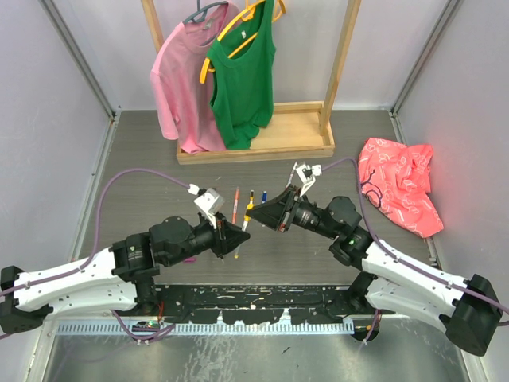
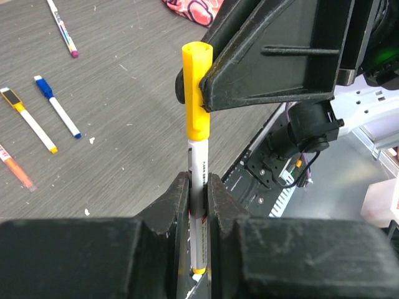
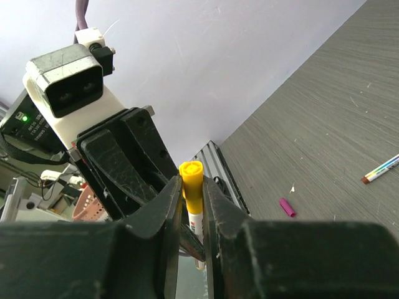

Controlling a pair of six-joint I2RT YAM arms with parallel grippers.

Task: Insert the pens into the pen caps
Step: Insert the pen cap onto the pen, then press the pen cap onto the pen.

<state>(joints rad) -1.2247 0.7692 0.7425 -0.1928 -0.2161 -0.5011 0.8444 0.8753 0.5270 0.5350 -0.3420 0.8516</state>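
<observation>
A yellow cap sits over the tip of a white pen held clear of the worktop, the left hand clamped narrow on the barrel and the right hand pinched tight on the cap. The tip is hidden inside the cap, and the pen's lower end sinks between the left hand's fingers. 5 other pens lie on the worktop, an orange one cut off at the frame edge; a magenta cap lies loose.

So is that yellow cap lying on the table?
No, the yellow cap is pinched in the right gripper, atop the pen the left gripper holds.
</observation>
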